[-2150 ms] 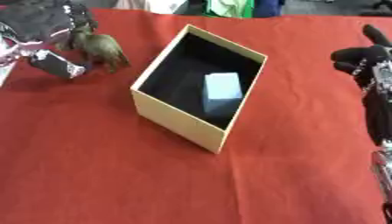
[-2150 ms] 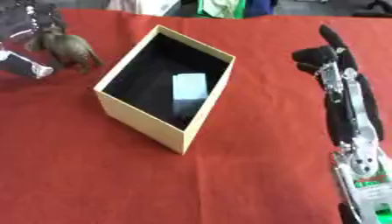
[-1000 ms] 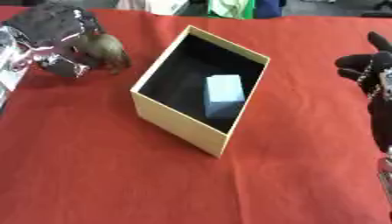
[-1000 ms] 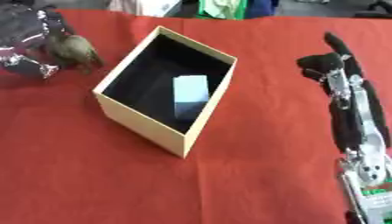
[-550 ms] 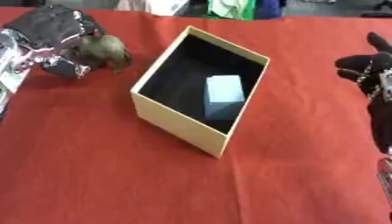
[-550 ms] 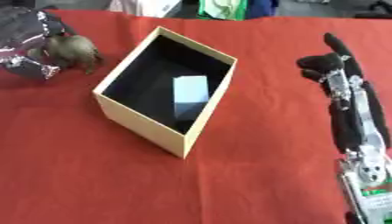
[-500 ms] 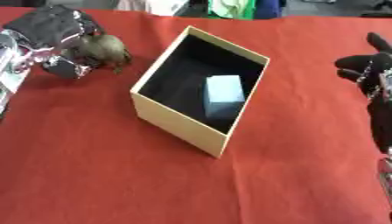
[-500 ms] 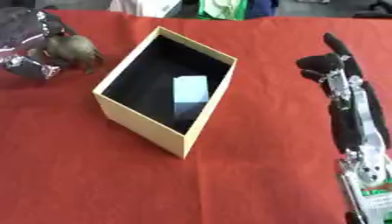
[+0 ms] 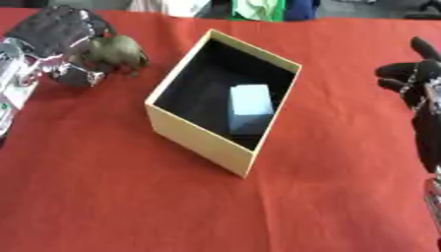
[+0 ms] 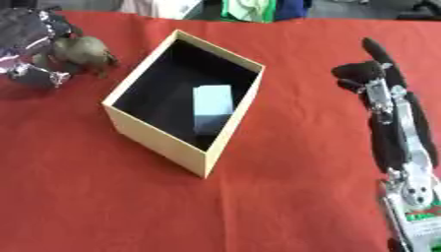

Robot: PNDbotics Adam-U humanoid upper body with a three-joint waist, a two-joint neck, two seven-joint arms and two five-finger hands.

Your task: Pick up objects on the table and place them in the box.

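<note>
While the left hand (image 9: 53,37) closes its curled fingers around a small olive-brown animal figure (image 9: 116,50) at the far left of the red table (image 9: 129,197), the right hand (image 10: 372,74) rests idle at the right edge, fingers relaxed and slightly apart, touching nothing. The figure sits on the cloth just beside the left wall of the cardboard box (image 9: 198,140), close to it but not touching; whether it is lifted clear of the table or still resting on it cannot be told. The hand covers the figure's left side, leaving its rounded back and what look like short legs in view toward the box.

The box stands open and turned at an angle near the middle of the table, its tan walls upright and its inside dark. 1 pale blue block (image 9: 251,106) lies on the box floor, toward the near right wall, well apart from both hands.

Beyond the far edge of the table, bits of green and white fabric (image 9: 258,9) show. The right forearm runs down the right side of the right eye view, with a silver section near the lower corner.
</note>
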